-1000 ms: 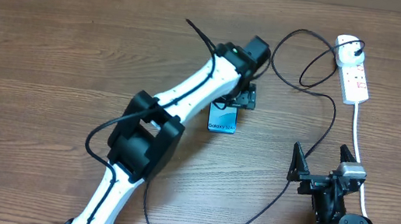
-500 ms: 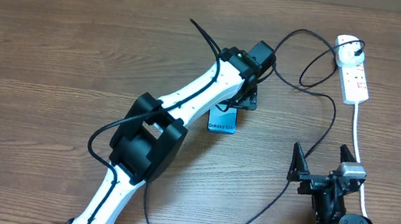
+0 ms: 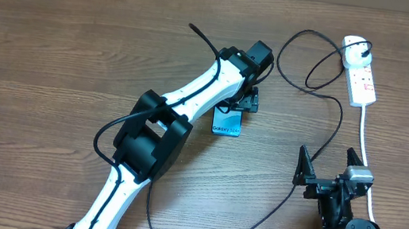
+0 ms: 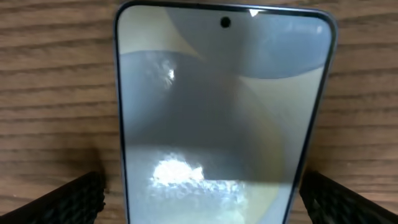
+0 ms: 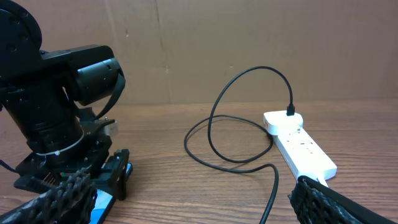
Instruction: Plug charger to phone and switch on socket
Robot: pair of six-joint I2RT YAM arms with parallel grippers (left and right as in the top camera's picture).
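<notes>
The phone (image 3: 227, 124) lies flat on the table, its teal end showing below my left wrist. In the left wrist view the phone (image 4: 217, 106) fills the middle of the frame. My left gripper (image 3: 243, 104) (image 4: 202, 202) is open, one finger on each side of the phone. The charger cable (image 3: 340, 121) (image 5: 214, 124) is plugged into the white socket (image 3: 361, 72) (image 5: 301, 146), loops across the table and runs toward the front edge. Its connector tip is hidden. My right gripper (image 3: 329, 166) (image 5: 196, 202) is open and empty, raised near the front right.
The socket's thick white cord (image 3: 366, 137) runs down the right side past my right arm. The black cable loops lie between the phone and the socket. A cardboard wall (image 5: 249, 43) stands behind the table.
My left wrist swung slightly right over the phone, then back left. The phone, cable, socket and right arm have not moved.
</notes>
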